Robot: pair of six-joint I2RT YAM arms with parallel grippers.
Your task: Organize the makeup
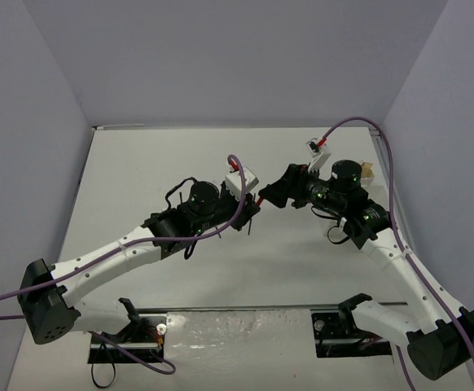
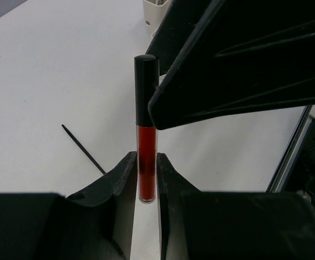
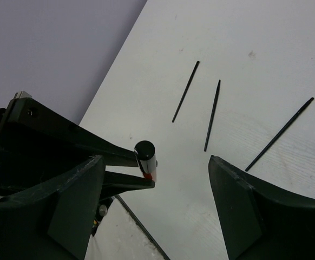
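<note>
The white table point(image 1: 139, 179) has makeup lying loose on it, so I judge the sorting far from finished. The left tool point(image 2: 145, 162) pinches a slim red tube with a black cap point(image 2: 146, 92), held upright above the table. The right tool point(image 3: 156, 159) is spread wide, with that cap between its fingers. The right wrist view shows three thin black sticks point(image 3: 212, 115) lying apart; the left wrist view shows only one.

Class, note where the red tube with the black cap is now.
In the left wrist view, centre, the red tube sits clamped in the left gripper, its black cap next to the open right gripper.
</note>
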